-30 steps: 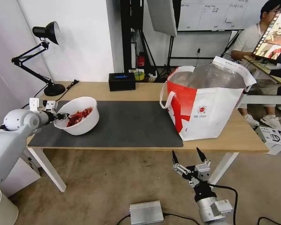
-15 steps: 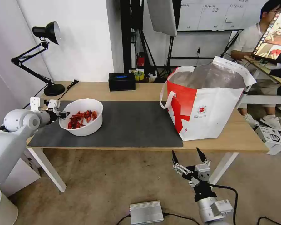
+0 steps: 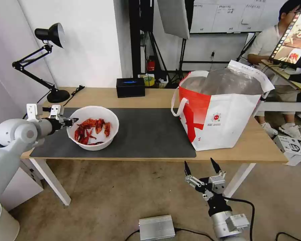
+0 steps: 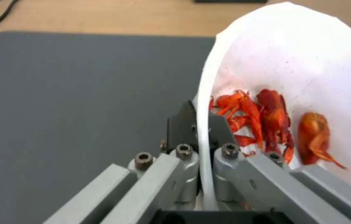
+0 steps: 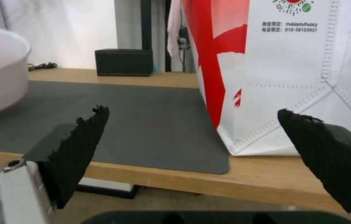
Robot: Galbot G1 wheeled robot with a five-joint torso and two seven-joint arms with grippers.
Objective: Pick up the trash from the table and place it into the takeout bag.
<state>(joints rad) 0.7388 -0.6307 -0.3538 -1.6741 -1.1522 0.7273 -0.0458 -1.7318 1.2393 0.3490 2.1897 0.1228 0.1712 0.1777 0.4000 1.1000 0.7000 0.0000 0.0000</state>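
A black desk lamp [image 3: 46, 60] on a jointed arm stands at ten o'clock, its round base [image 3: 58, 96] on the wood, with a black cable [image 3: 77, 90] lying just beside it. A black rectangular tissue box [image 3: 130, 87] sits toward twelve o'clock near the far edge. On the floor at six o'clock lies a silver metal box [image 3: 156, 227], and at four o'clock a small white box [image 3: 290, 148].

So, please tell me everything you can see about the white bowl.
The white bowl is round and deep, plastic by its look, and holds red crayfish shells. It is over the dark grey mat near the table's left end. The left gripper is shut on its thin rim, one finger inside, one outside.
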